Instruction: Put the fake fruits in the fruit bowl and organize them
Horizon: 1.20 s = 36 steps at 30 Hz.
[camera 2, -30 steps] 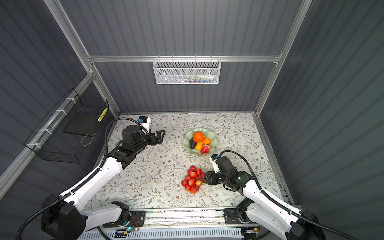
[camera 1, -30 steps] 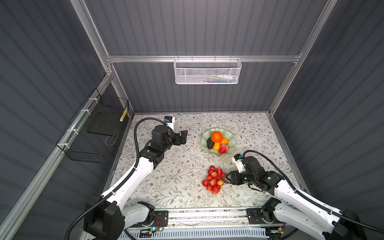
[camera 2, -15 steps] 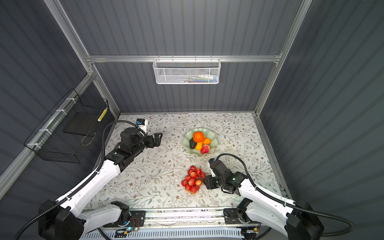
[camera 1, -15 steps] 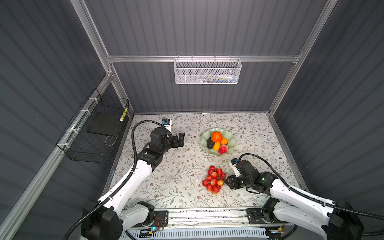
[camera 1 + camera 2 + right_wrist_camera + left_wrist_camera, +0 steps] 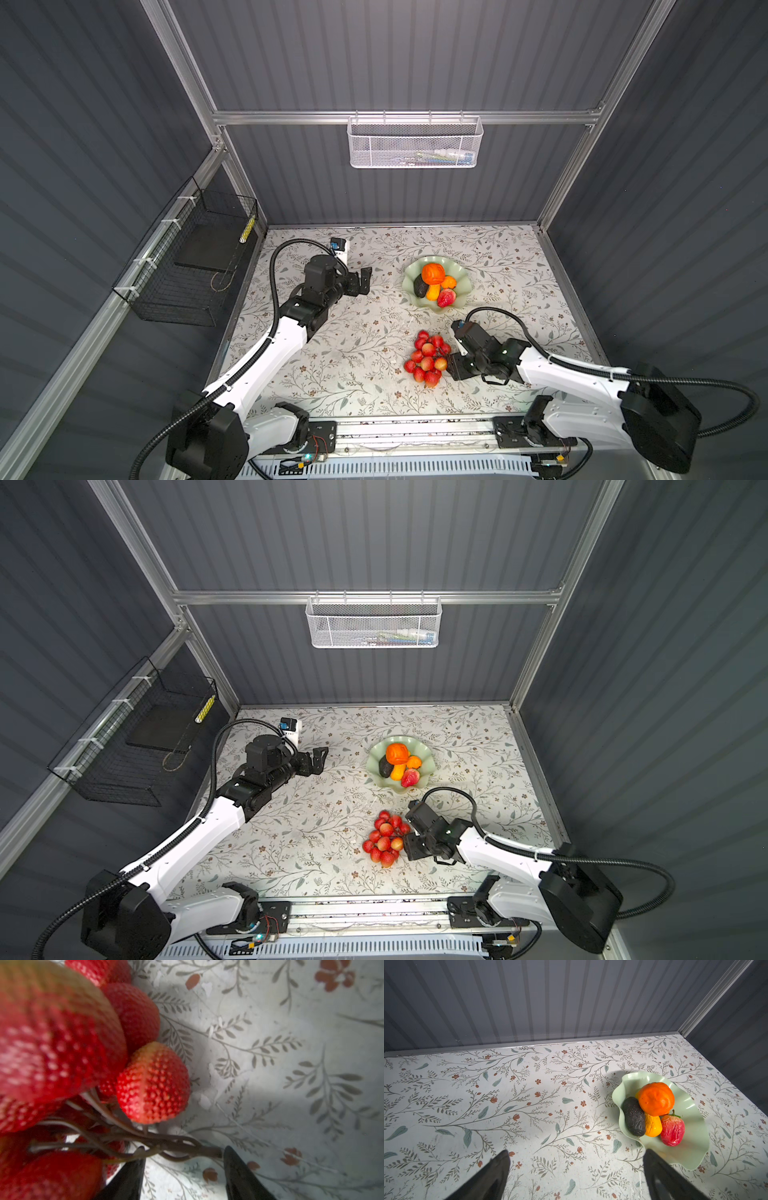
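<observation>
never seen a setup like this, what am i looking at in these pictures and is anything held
Two white robot arms work over a flowered table. Two pictures look down from two overhead cameras; two come from cameras on the wrists. A pale green bowl holds a persimmon, a tangerine, an avocado, a strawberry and a yellow piece. A bunch of red fruits lies on the table outside it. The right claw sits open at its stem, gripping nothing. The left claw is open and empty.

I see the left arm (image 5: 266, 359) and right arm (image 5: 573, 374) with white link shells, black joints, black corrugated conduits (image 5: 272, 282), and a black left gripper (image 5: 363, 281) and right gripper (image 5: 185, 1148).
</observation>
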Tool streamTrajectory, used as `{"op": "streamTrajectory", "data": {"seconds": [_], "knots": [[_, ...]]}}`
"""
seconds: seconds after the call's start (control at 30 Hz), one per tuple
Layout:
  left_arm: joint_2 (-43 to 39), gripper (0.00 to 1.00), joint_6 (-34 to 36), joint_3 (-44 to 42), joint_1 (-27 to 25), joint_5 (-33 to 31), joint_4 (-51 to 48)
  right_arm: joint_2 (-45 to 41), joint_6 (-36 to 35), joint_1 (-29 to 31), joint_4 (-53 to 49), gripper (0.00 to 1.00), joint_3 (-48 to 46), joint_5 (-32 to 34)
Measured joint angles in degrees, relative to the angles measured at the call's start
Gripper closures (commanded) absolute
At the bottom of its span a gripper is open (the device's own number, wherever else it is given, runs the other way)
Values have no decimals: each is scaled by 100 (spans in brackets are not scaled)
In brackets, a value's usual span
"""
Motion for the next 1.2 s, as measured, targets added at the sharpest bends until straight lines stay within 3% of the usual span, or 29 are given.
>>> {"op": "streamTrajectory", "data": {"seconds": [0.37,0.7,0.97,1.2], "knots": [[11,0,144,15,2,0,13,1027,-702,2,415,38,654,-26],[31,0,247,50,2,-20,-33,1021,-1200,13,-262,33,1416,35],[52,0,254,72,2,-20,-74,1694,-1585,72,-595,30,2046,-13],[52,0,254,83,2,-20,-76,1694,-1252,92,-516,31,2085,-271]]}}
